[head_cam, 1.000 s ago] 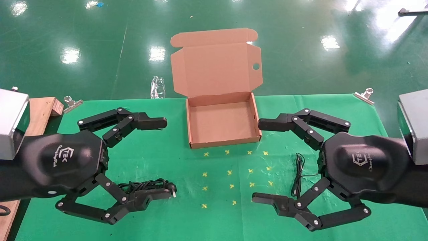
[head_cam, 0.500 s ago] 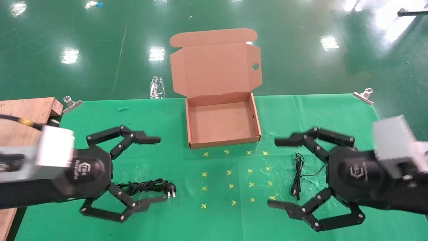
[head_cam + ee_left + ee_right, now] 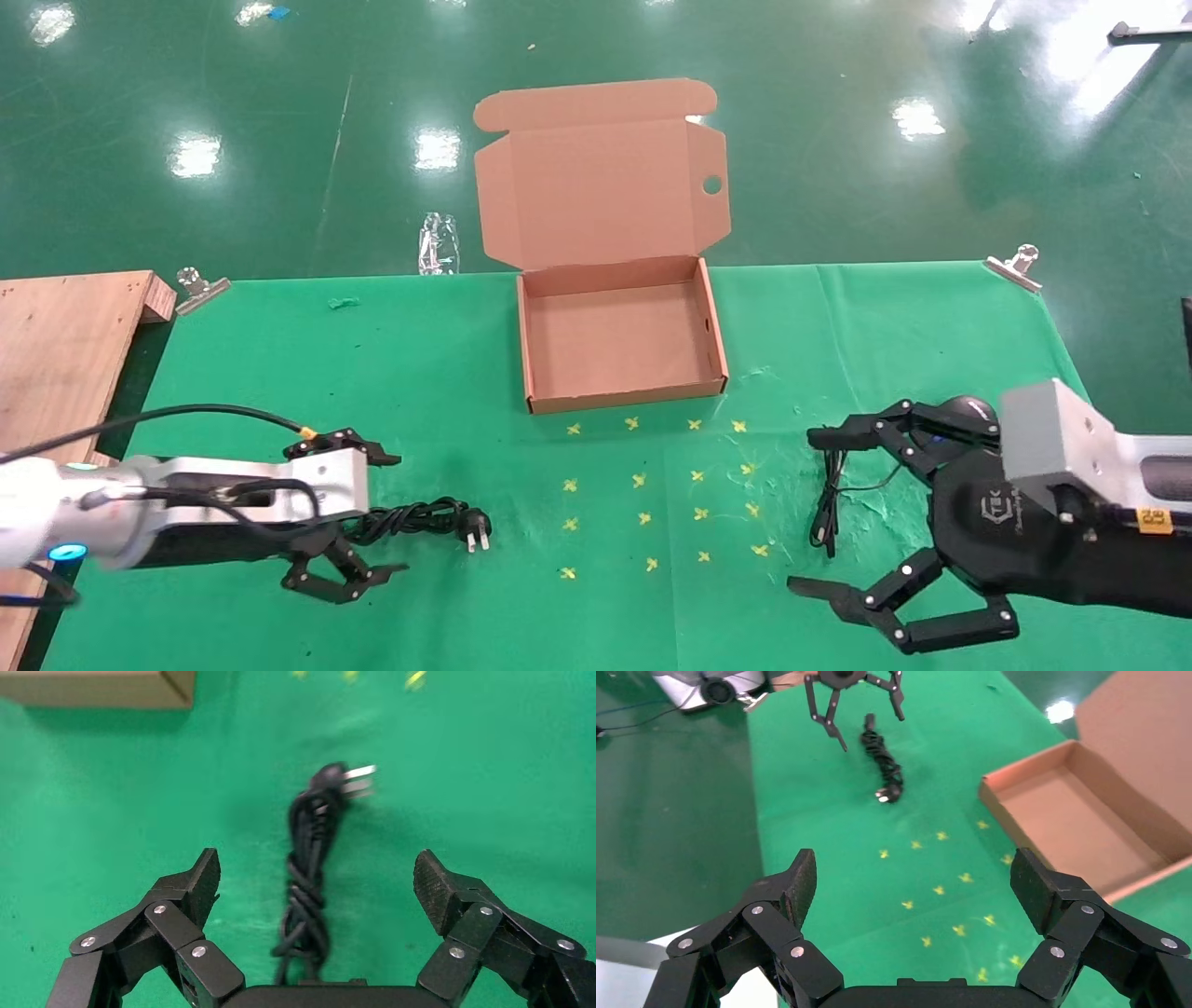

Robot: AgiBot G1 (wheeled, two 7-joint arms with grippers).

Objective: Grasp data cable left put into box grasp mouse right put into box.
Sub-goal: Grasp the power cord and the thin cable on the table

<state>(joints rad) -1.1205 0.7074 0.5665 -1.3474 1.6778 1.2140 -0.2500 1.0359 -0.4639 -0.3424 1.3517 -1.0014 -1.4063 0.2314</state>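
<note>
The data cable (image 3: 419, 515) lies coiled on the green cloth at the front left, with its plug (image 3: 477, 533) pointing right. My left gripper (image 3: 398, 513) is open and low, with its fingers on either side of the cable's left end, not touching it. The left wrist view shows the cable (image 3: 309, 874) between the open fingers (image 3: 200, 881). The mouse (image 3: 968, 408) peeks out behind my right gripper (image 3: 805, 511), which is open and empty beside the thin cord (image 3: 829, 494). The open box (image 3: 624, 396) stands empty at the centre back; it also shows in the right wrist view (image 3: 1081, 818).
A wooden board (image 3: 56, 335) lies at the table's left edge. Metal clips (image 3: 200, 284) (image 3: 1015, 266) hold the cloth at the back corners. Yellow cross marks (image 3: 643, 517) dot the cloth in front of the box. The lid (image 3: 601, 186) stands upright behind the box.
Both arms have dropped from close to the camera down towards the table. The left gripper now straddles the cable's end. The right gripper moved right and down, uncovering the mouse.
</note>
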